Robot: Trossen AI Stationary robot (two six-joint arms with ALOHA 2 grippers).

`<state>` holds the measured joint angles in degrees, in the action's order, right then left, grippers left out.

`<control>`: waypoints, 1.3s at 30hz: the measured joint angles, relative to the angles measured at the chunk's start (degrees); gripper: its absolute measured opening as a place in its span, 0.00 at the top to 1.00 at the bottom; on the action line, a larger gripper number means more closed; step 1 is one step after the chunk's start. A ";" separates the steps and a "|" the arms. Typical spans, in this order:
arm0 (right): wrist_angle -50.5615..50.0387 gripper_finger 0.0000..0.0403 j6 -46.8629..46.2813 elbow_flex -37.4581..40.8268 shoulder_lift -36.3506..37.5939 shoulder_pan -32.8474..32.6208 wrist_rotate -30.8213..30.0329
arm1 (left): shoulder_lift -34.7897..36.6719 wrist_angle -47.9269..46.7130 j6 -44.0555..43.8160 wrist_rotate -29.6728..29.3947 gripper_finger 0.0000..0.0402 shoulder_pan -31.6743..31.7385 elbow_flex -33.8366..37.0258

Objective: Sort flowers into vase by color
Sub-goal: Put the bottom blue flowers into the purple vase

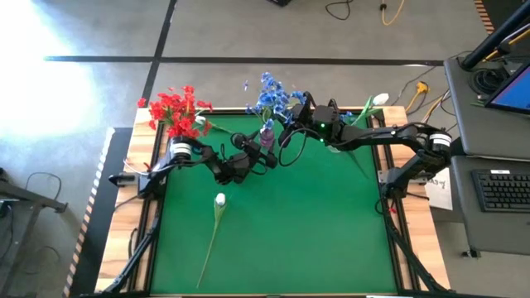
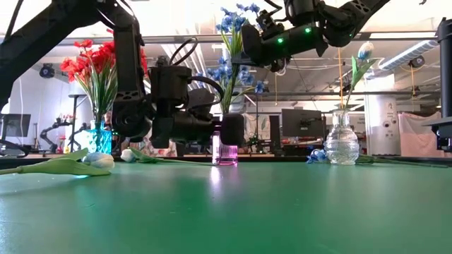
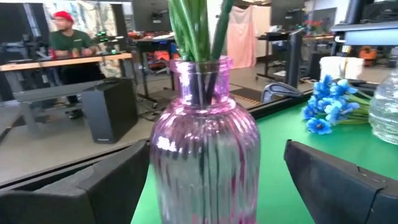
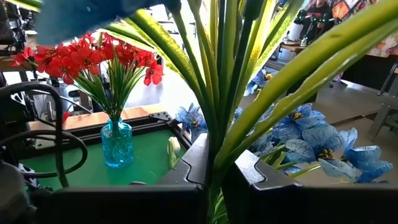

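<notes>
A purple ribbed glass vase (image 1: pixel 267 136) stands at the table's far middle with green stems in its neck (image 3: pixel 198 74). My left gripper (image 3: pixel 211 180) is open, level with the vase, one finger on either side of its body. My right gripper (image 4: pixel 217 168) is above the vase, shut on the blue flowers (image 1: pixel 269 95). The red flowers (image 1: pixel 178 112) stand in a teal vase (image 4: pixel 117 144) at far left. A white bud (image 2: pixel 364 51) stands in a clear vase (image 2: pixel 342 139) at far right. Two white flowers lie on the green mat. My left gripper: I cannot tell whether a finger (image 3: pixel 112 186) touches the purple vase's wall. My right gripper pinches the bunch of green stems (image 4: pixel 214 134) between its two fingers, below the blue blooms. It comes level from the table's right, across the stems. The stems stand upright, with their lower ends in the purple vase's neck (image 2: pixel 227 116).
A loose blue bloom (image 2: pixel 318 155) lies on the mat beside the clear vase. The nearer white flower's long stem (image 1: pixel 207 248) runs toward the near edge. Black cables loop around both wrists near the purple vase. A person is in the room beyond (image 3: pixel 62 37).
</notes>
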<state>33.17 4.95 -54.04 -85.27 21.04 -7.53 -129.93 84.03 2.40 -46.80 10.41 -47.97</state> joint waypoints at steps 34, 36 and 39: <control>-0.33 0.96 -0.37 0.01 0.00 0.00 0.02 | 0.00 -3.20 0.24 5.32 0.19 2.98 -1.84; -0.35 0.96 -0.23 0.00 0.00 0.00 0.02 | 0.00 -3.53 0.26 5.19 0.22 3.00 -1.84; -0.35 0.96 -0.20 0.02 0.00 0.00 0.02 | 0.00 -4.15 0.19 5.12 0.26 3.00 -1.81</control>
<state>32.82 4.75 -54.02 -85.27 21.04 -7.51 -129.93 79.88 2.58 -41.67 13.41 -49.78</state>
